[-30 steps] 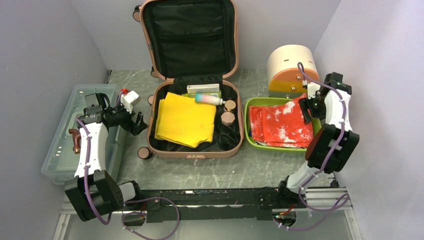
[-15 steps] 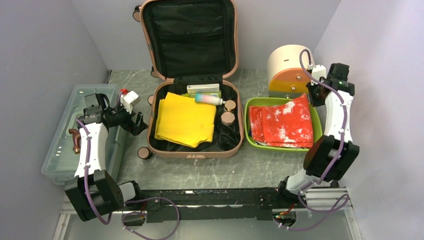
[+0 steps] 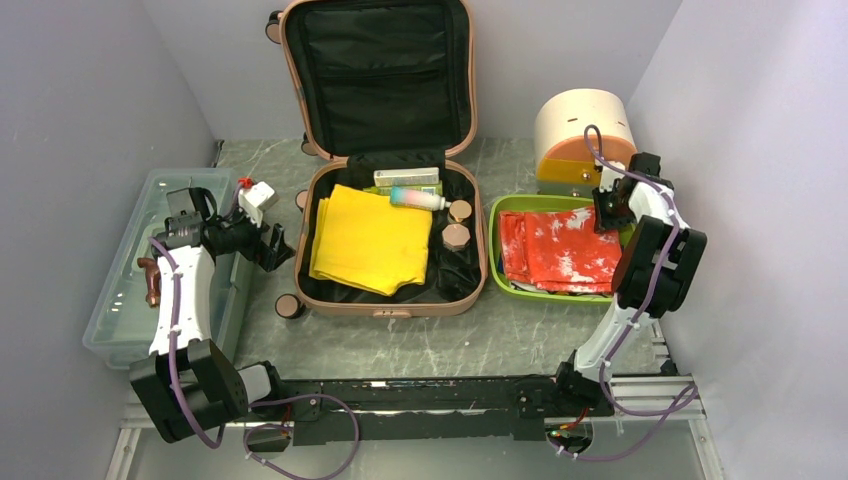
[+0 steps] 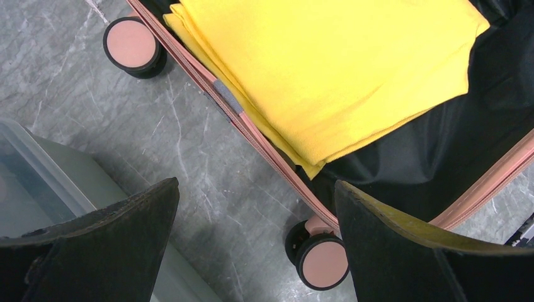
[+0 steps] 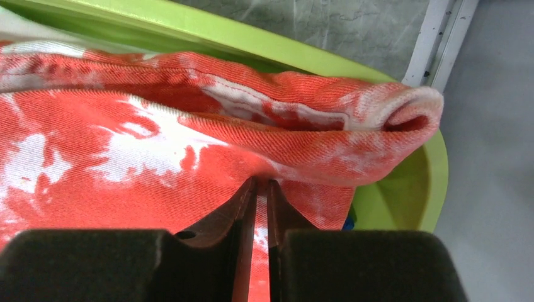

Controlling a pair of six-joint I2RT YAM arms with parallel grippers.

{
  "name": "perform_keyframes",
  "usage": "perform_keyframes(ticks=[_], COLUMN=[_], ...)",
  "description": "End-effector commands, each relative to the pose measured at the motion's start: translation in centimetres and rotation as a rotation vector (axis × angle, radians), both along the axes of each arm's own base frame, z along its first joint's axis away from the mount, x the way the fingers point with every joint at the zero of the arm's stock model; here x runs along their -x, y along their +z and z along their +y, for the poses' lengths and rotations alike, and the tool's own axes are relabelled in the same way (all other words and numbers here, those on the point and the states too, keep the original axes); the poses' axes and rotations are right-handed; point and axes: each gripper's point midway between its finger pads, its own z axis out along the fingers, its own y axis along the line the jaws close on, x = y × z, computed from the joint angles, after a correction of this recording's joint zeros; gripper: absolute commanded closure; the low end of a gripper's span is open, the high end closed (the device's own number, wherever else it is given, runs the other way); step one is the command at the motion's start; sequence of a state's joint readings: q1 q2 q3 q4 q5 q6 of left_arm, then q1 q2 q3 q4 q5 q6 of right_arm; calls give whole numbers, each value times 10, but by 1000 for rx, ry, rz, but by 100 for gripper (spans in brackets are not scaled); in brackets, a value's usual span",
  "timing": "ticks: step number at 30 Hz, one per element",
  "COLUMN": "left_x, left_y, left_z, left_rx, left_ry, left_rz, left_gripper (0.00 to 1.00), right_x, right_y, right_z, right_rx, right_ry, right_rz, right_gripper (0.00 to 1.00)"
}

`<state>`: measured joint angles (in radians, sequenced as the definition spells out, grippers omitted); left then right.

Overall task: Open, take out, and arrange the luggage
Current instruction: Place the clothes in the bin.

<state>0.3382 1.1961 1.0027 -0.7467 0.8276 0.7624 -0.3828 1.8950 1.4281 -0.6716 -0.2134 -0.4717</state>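
Fabric-lined luggage [image 3: 380, 75]; twill-woven red cloth [image 5: 126, 138]

Open luggage [image 3: 390, 240] filling centre, raised lid [image 3: 378, 75] walling twelve o'clock, clear bin [image 3: 120, 300] at nine, green tray [image 3: 556, 294] at three, bare table strip [image 3: 430, 340] at six

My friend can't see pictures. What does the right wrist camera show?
The right pincer, almost closed, pinches a fold of red-and-white cloth that lies in a lime-green tray. A grey marbled table shows beyond the tray.
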Motion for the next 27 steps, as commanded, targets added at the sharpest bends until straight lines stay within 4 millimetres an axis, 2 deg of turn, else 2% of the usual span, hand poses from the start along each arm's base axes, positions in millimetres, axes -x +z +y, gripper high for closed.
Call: perform_keyframes(ticks=[1,4,12,15,17,20,27], left_x=[3,3,4,5,5,6,5], left_y=[3,3,4,5,6,7,7], left_z=[-5,-5,-5,-5,-6,-6,-9], left_rx=[42,45,47,50,53,57,79], left_ry=[-13,-15,-16,-17,-20,-23,-35], left_rz=[-2,4,-5,-5,-6,-9,-2], left_gripper=[1,1,1,1,1,1,1], right_x=[-1,0,-6,-2,4,18,72], right_y=[-1,20,107,120,121,111,60], right_z=[-13,-11,22,27,30,38,63], right_rx=[62,69,21,68,87,81,-30], right_ry=[-38,-24,116,172,214,304,519], right_rz=[-6,-50,-314,-397,-409,-351,-102], right_gripper=[88,88,89,92,93,94,93])
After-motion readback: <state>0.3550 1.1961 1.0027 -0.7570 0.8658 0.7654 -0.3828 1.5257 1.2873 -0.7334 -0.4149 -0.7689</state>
